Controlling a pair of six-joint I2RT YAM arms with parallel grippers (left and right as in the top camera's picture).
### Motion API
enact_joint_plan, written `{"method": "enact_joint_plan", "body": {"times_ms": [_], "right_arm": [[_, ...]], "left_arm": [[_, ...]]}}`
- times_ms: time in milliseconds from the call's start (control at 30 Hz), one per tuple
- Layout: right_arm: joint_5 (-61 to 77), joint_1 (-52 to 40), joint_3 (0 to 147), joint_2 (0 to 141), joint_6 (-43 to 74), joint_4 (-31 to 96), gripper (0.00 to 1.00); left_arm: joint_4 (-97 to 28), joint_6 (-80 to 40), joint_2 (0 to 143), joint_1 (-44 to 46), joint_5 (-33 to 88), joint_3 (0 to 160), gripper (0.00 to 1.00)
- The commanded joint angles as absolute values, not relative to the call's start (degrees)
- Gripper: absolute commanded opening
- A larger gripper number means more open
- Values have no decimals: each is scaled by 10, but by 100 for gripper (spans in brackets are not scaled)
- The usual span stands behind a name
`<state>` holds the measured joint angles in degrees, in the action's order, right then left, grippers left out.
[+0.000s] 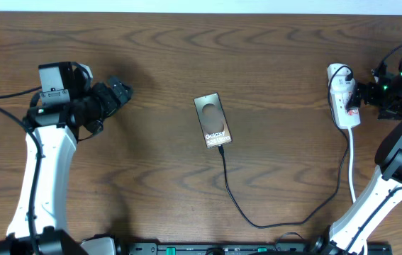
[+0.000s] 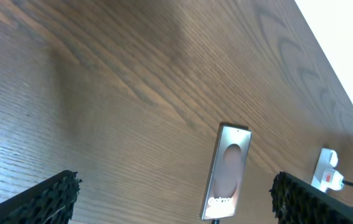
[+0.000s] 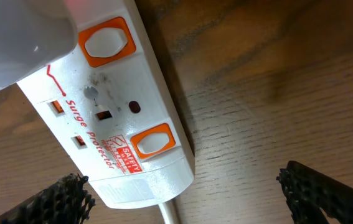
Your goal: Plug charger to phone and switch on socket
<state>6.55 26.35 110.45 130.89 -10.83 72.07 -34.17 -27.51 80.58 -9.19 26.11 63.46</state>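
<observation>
Overhead view: we see the phone lying flat and screen up near the middle of the brown tabletop, well apart from both arms.
Charger: the charger meets the phone's near short edge, loops toward the front of the tabletop, then climbs to the socket; we cannot tell how firmly its plug is seated.
Socket: the socket lies at the right side of the tabletop, with its white cord trailing toward the front edge. Our right wrist view shows two orange switches and a white adaptor on it; we cannot tell whether the switches are on or off.
Left end effector: the left end effector is spread wide and empty, over bare wood to the left of the phone.
Right end effector: the right end effector is parted and grips nothing, just beside the socket. Its fingers sit either side of the socket's cord end, and we cannot tell if they touch it.
</observation>
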Motion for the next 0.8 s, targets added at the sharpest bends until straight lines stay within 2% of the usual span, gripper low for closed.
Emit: {"method": "enact_joint_plan", "body": {"times_ms": [0, 200, 467, 600, 767], "right_arm": [[63, 263, 1111, 1312, -114, 720, 99], [63, 263, 1111, 1312, -114, 720, 99], [63, 263, 1111, 1312, -114, 720, 99], [63, 263, 1111, 1312, -114, 720, 99], [63, 263, 1111, 1312, -114, 720, 99]], "left_arm": [[-343, -251, 729, -90, 165, 640, 98], [-394, -249, 599, -91, 114, 640, 98], [-573, -239, 489, -90, 42, 630, 98], [-586, -236, 434, -90, 34, 579, 98], [-543, -236, 327, -90, 34, 468, 98]]}}
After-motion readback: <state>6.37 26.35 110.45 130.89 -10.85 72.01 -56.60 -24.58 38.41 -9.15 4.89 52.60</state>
